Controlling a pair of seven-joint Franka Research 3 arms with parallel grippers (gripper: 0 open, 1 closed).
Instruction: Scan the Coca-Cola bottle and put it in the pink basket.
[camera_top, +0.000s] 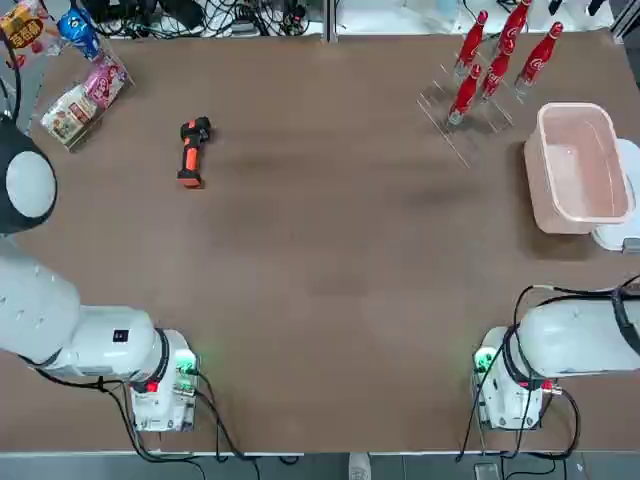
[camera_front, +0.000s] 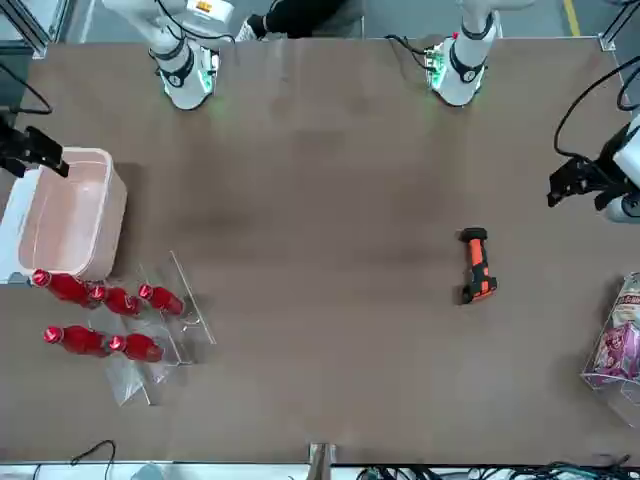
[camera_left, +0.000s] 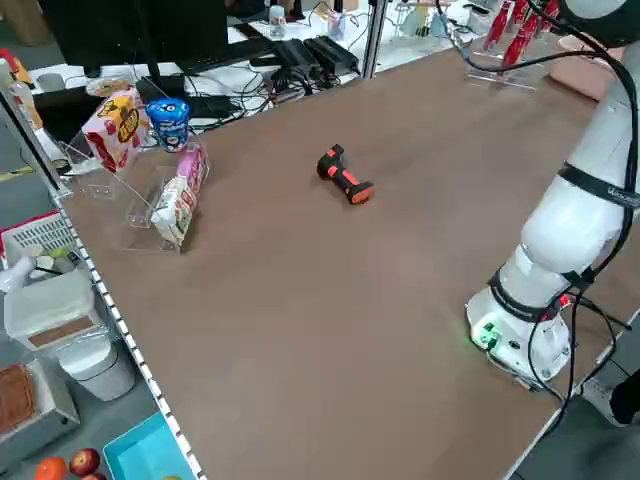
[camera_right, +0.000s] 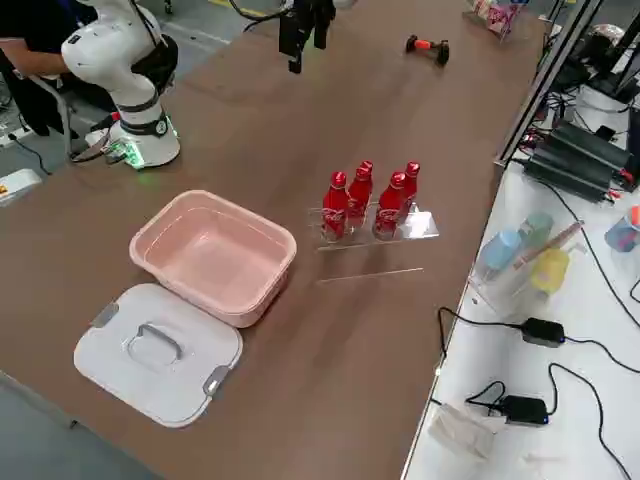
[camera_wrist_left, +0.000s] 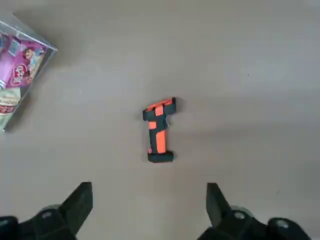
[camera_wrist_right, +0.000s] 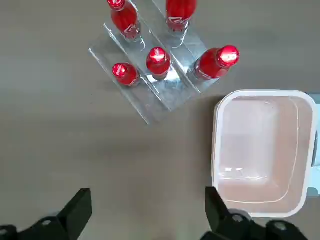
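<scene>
- The brown table carries everything. By the overhead clock, the task's goods sit at about two o'clock and the scanner at about ten.
- The pink basket lies empty at three o'clock, its white lid flat on the table against it.
- Five identical bottles stand upright in a clear rack just beside the basket. The Coca-Cola bottle nearest the table's middle looks the easiest pick.
- The handheld scanner lies on its side, well apart from the bottles, with snack packs at eleven o'clock.
- Judged from this layout, the task has not begun: nothing is lifted, scanned or binned. The next move likely calls for the right arm to descend on a bottle's neck while the left arm takes the scanner's handle.
- The right gripper hangs high above the rack and basket, jaws spread wide, holding nothing.
- The left gripper hangs high over the scanner, likewise wide apart and empty.
</scene>
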